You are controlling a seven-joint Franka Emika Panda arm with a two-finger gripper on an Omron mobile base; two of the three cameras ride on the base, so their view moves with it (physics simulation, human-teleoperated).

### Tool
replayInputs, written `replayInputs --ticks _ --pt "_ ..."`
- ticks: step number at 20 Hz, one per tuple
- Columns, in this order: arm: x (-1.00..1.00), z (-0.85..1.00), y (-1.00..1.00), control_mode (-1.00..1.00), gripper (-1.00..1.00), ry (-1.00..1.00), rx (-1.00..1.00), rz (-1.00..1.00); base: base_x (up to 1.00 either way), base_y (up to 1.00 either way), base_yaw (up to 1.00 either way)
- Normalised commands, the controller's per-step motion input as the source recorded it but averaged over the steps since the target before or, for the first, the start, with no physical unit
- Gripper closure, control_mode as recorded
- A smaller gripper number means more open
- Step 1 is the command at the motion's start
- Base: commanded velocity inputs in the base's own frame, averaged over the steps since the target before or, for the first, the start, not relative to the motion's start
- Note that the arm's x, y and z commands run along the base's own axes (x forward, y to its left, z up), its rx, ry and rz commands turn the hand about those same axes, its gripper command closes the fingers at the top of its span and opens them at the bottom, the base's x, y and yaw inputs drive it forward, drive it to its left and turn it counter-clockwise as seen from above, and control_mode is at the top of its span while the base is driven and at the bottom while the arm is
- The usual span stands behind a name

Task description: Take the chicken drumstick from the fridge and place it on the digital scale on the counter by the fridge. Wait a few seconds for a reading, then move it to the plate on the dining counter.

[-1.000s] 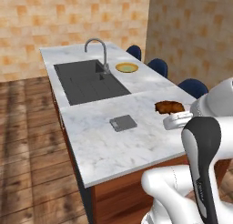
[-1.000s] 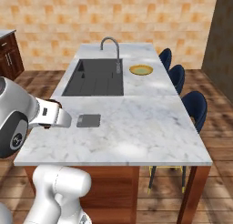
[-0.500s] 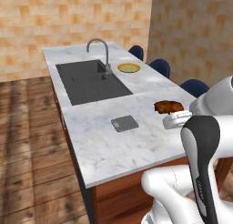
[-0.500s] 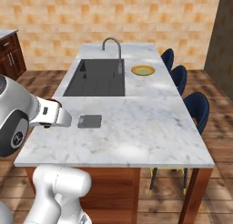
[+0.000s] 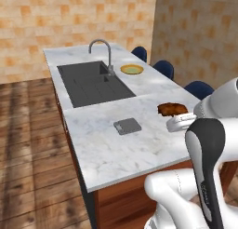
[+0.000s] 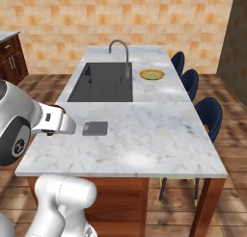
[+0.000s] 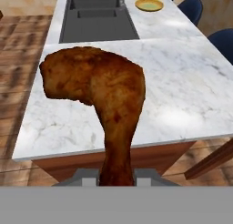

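My gripper (image 7: 117, 180) is pinched on the narrow bone end of the chicken drumstick (image 7: 98, 93), which rises from between my fingertips in the hand view, its thick browned meaty end spreading up and to the left. In the left base view the chicken drumstick (image 5: 172, 109) shows as a small dark brown lump at the end of my white hand, held in the air above the near right part of the dining surface (image 5: 111, 149), apart from the marble. The long white-grey marble top of the dining surface (image 6: 144, 139) sits on a reddish wood base, with a dark sink basin (image 6: 103, 82) sunk into its far half and a curved grey tap (image 6: 120, 48) at the basin's far right. The plate (image 6: 152, 75), round with a yellow-orange rim, lies on the marble just right of the sink, near the far end, well apart from the drumstick; in the hand view the plate (image 7: 149, 5) sits at the top, far beyond the meat. A small flat grey slab (image 5: 127, 126) lies on the marble on the near side of the sink, between the basin and the near edge, left of my hand in the left base view. Dark blue stools (image 6: 205, 113) stand along the right side of the surface.
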Motion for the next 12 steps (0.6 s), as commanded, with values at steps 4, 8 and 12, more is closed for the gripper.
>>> replayInputs --ticks 4,8,12 --pt "0.99 0.0 0.06 -1.0 1.0 0.21 0.0 0.07 0.0 0.0 0.0" --pt "1.0 -0.09 0.08 -1.0 1.0 0.25 0.0 0.04 0.0 0.0 0.0" --pt "1.0 -0.18 0.19 -1.0 1.0 0.23 0.0 0.01 0.0 0.0 0.0"
